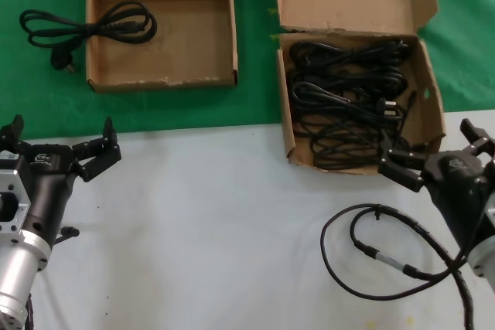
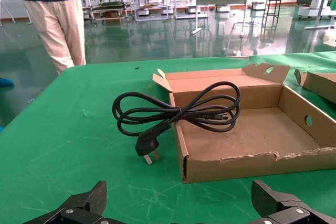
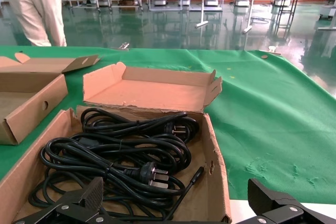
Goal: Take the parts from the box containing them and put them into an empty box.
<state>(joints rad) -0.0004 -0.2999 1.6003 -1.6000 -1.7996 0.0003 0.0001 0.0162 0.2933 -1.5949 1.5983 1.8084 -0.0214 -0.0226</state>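
Head view: left gripper (image 1: 63, 138) and right gripper (image 1: 431, 154) wide open, empty.

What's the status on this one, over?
Left gripper open, idle near table's left edge. Right gripper open at full box's near corner. One cord draped over empty box's left wall, plug outside. Nothing blocking.

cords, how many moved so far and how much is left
One cord has reached the left box, though it is draped over the side wall, plug on the green cloth outside. Nothing is in hand: the left claw and right claw are both open and empty. The right box holds a pile of cords, so most of the job remains.
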